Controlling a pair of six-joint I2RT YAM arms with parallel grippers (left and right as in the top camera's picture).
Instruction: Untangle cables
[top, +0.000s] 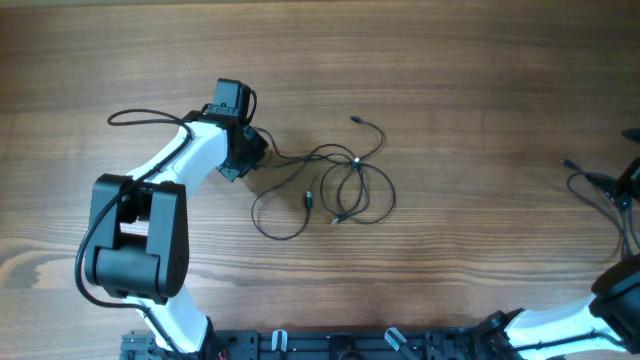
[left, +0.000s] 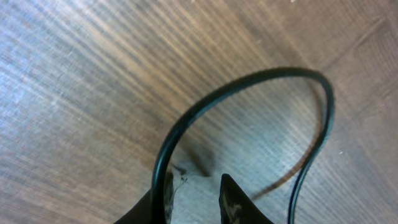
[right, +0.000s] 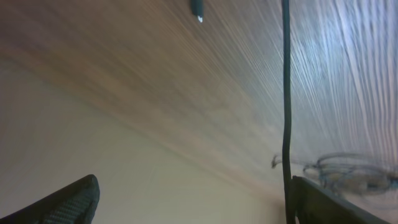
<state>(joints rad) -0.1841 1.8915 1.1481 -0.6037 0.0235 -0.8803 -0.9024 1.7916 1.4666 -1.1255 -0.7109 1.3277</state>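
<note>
The cables (top: 345, 180) lie as thin black loops in a loose tangle at the table's middle, with small plug ends (top: 309, 198). One strand runs left to my left gripper (top: 246, 152). In the left wrist view this cable (left: 249, 81) arcs above the wood and crosses the front of the left finger (left: 163, 200). My left gripper (left: 198, 198) has its jaws a little apart, with bare wood between the tips. Another thin cable (top: 590, 185) lies at the far right. My right gripper (right: 196, 202) stands wide open, with that cable (right: 286, 93) running just beside its right finger (right: 323, 202).
The wooden table (top: 450, 80) stretches to all sides. The left arm's black base (top: 234, 343) stands at the front left. The right arm (top: 610, 295) comes in at the front right corner. A plug tip (right: 197, 7) shows at the top of the right wrist view.
</note>
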